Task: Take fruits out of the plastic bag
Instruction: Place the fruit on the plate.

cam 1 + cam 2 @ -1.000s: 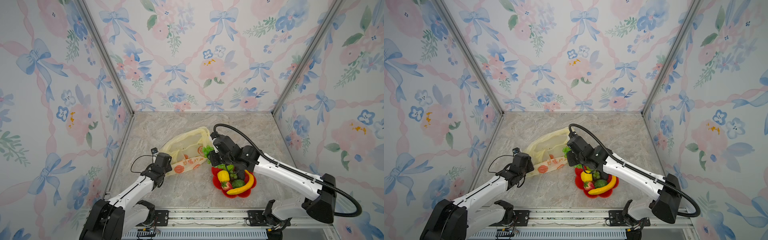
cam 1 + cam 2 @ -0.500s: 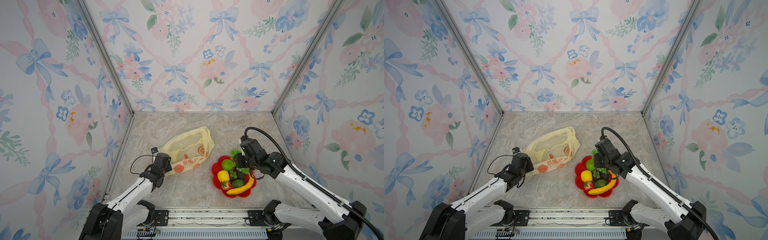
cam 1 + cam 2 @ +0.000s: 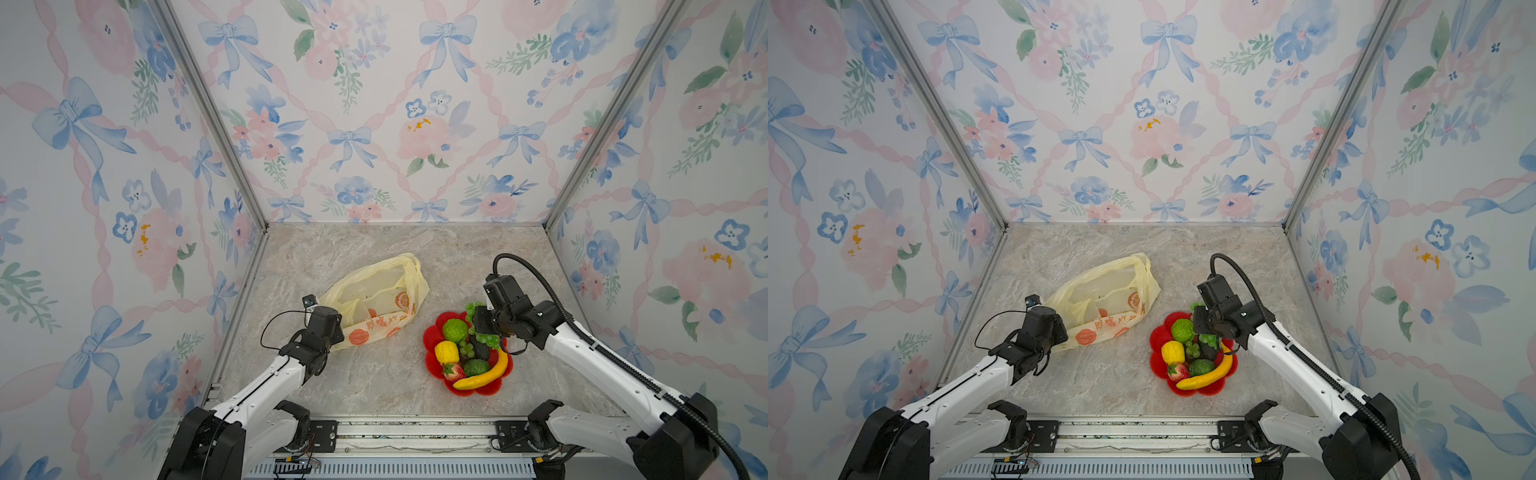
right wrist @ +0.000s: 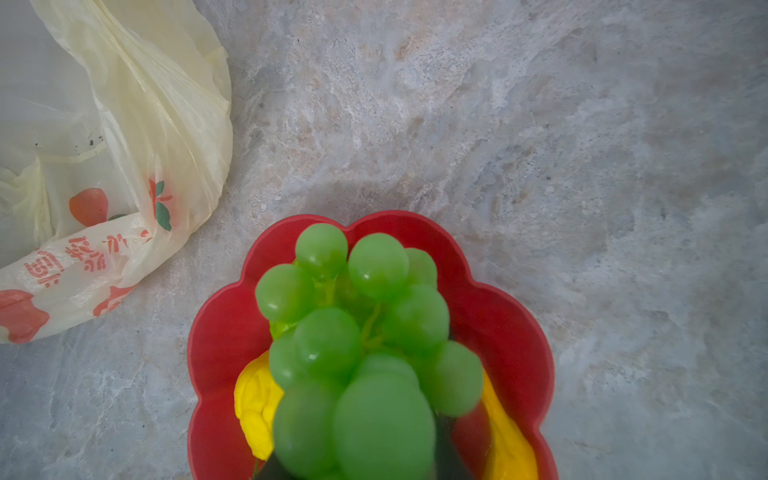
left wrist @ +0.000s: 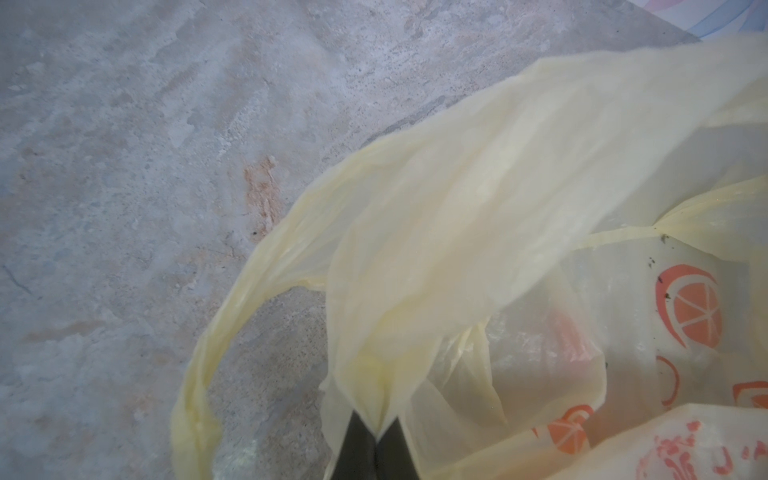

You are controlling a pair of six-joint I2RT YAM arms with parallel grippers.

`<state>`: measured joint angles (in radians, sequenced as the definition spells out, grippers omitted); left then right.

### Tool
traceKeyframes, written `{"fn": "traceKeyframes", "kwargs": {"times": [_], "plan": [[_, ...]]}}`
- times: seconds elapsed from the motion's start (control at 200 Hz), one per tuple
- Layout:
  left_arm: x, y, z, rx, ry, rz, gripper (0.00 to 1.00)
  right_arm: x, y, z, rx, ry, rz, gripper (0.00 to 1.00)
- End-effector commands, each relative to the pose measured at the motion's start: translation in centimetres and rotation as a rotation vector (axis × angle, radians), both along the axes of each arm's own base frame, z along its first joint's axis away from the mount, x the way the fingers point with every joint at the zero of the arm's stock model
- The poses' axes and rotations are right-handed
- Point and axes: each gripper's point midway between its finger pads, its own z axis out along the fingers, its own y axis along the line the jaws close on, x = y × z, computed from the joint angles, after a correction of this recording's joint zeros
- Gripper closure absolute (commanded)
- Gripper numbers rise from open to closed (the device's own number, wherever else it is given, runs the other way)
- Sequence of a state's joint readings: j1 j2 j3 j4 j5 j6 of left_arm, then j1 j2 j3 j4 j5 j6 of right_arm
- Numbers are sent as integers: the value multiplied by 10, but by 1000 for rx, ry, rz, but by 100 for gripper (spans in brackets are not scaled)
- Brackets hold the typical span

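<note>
Your right gripper (image 3: pixel 482 328) was part-closed on the grape bunch (image 4: pixel 357 332), hanging directly over the red plate (image 3: pixel 429 338), lower right of centre in both top views. Your left gripper (image 5: pixel 376 440) was pinched tight on the plastic bag (image 3: pixel 374 299) rim, mid-frame. No fruit showed inside the bag.

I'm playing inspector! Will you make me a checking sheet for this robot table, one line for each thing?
Surface: marbled tabletop, holding only the plastic bag and red plate.
Job's things: plastic bag lies crumpled, no fruit visible inside; banana, strawberry, yellow citrus, green citrus on the red plate.
Clutter: nothing seen.
Grippers: left gripper shut on the plastic bag's edge; right gripper holds a grape bunch over the red plate.
Cables: thin wire loops near left gripper; thick hose arches behind right gripper.
Surroundings: flowery walls on three sides; metal rail in front.
</note>
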<state>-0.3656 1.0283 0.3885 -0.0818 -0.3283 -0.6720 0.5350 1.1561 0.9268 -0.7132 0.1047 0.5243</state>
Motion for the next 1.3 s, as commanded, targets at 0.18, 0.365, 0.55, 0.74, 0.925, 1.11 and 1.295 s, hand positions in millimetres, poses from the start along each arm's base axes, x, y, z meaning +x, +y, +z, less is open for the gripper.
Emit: {"fn": "traceKeyframes", "kwargs": {"times": [0.18, 0.365, 0.55, 0.74, 0.925, 1.11, 1.295], "plan": [[-2, 0, -3, 10, 5, -20, 100, 1, 1, -27, 6, 37, 6, 67], [-2, 1, -4, 12, 10, -20, 100, -14, -6, -40, 2, 81, -19, 63], [-1, 0, -4, 11, 10, -20, 100, -31, -12, -50, -2, 145, -44, 58], [-2, 0, -5, 10, 12, -22, 100, -41, -9, -54, 4, 167, -42, 53], [-1, -1, -5, 10, 14, -24, 100, -45, -2, -54, -6, 182, -49, 43], [-2, -1, -5, 8, 15, -29, 100, -43, -12, -48, -54, 162, -78, 32], [0, -3, -6, 5, 18, -37, 100, -41, -16, -39, -59, 130, -83, 20]]}}
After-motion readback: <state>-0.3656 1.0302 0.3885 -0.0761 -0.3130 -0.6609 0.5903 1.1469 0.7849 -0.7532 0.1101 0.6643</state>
